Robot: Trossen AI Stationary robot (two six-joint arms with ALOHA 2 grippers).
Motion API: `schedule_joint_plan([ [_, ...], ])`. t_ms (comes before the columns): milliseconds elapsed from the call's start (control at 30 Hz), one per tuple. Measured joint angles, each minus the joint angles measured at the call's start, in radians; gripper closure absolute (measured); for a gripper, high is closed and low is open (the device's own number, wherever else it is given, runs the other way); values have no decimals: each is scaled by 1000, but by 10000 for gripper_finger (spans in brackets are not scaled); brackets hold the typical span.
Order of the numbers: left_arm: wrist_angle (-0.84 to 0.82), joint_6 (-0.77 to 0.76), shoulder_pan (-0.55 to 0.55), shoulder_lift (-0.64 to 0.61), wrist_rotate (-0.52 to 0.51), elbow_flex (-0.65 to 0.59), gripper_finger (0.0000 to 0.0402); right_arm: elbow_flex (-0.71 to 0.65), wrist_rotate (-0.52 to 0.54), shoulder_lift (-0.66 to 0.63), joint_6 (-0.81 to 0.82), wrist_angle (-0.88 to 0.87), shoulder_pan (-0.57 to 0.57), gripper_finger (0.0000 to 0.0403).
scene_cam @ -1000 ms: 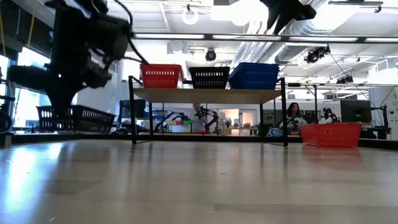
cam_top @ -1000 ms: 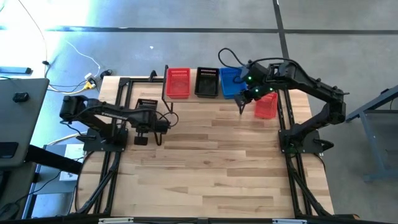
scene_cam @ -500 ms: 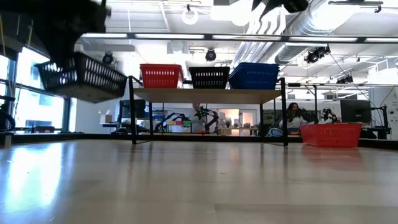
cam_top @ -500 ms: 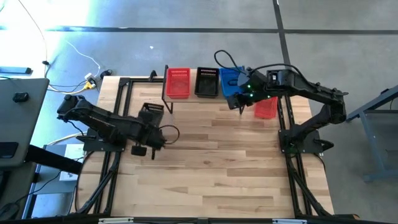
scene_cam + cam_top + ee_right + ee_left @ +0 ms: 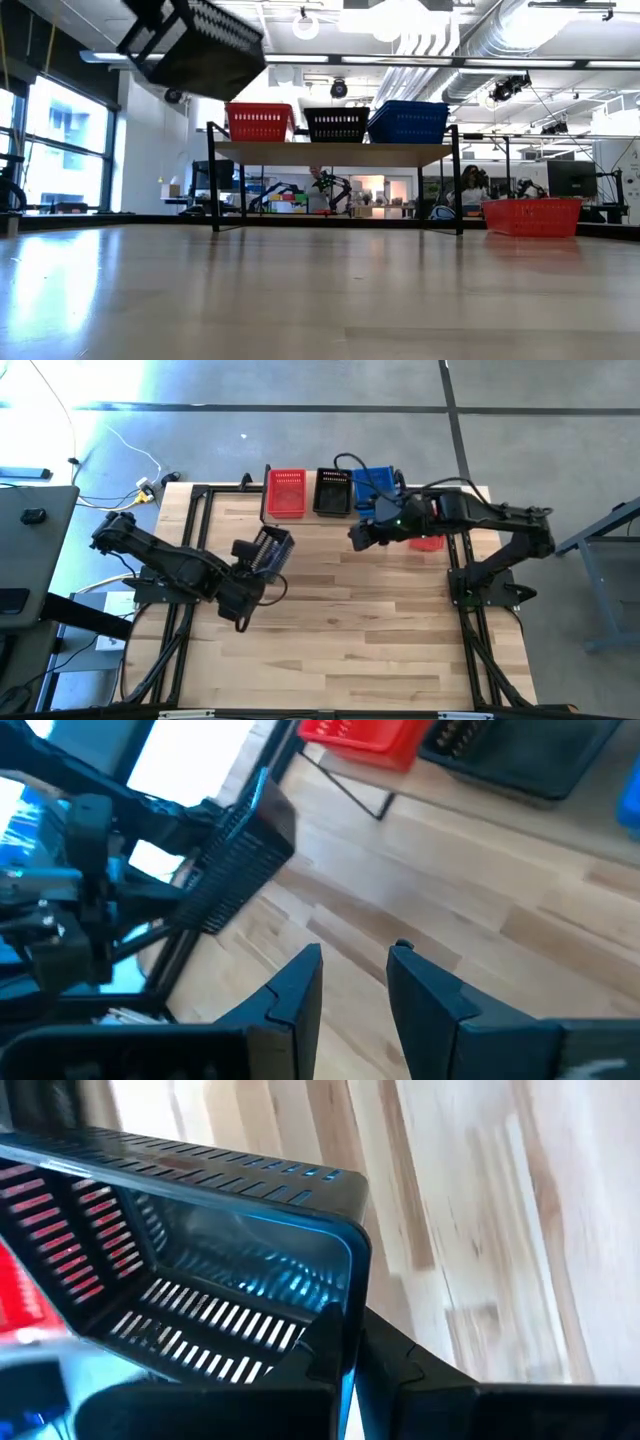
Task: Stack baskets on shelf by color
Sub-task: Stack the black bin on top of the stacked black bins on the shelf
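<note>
with its fingers [image 5: 345, 1350] now clamped together on the rim of a black basket [image 5: 262, 550], the left gripper [image 5: 250, 572] has carried that basket up off the surface [image 5: 340, 630]; a second ago the same basket stood low at the left edge of the boards, and half a second ago it was only partly raised. in the low view it hangs tilted, high above the level of the shelf [image 5: 335, 152], and from above it sits out over the open boards, in front of the shelf and right beside its front left corner.

the right gripper [image 5: 357, 536] has swung away from the shelf's right end towards the middle, and its fingers [image 5: 300, 982] stand apart with nothing between them. it holds no basket.

on the shelf sit a red basket [image 5: 287, 492], a second black basket [image 5: 332, 491] and a blue basket [image 5: 378, 487], side by side. another red one [image 5: 532, 215] rests on the surface to the right of the shelf, partly hidden by the right arm in the high view.

in my judgement the pick is done and the carry is under way: the lifted basket belongs on the black one in the middle, so it must be levelled and brought over that spot. the red one on the surface is left for later.
</note>
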Motion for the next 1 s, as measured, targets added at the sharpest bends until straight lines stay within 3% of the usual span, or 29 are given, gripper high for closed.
schedule_joint_plan([
  [400,85,128,-51,22,-37,57,401,0,27,78,20,93,91,304],
  [1000,-121,-13,-59,258,-170,55,401,0,31,189,107,228,106,304],
])
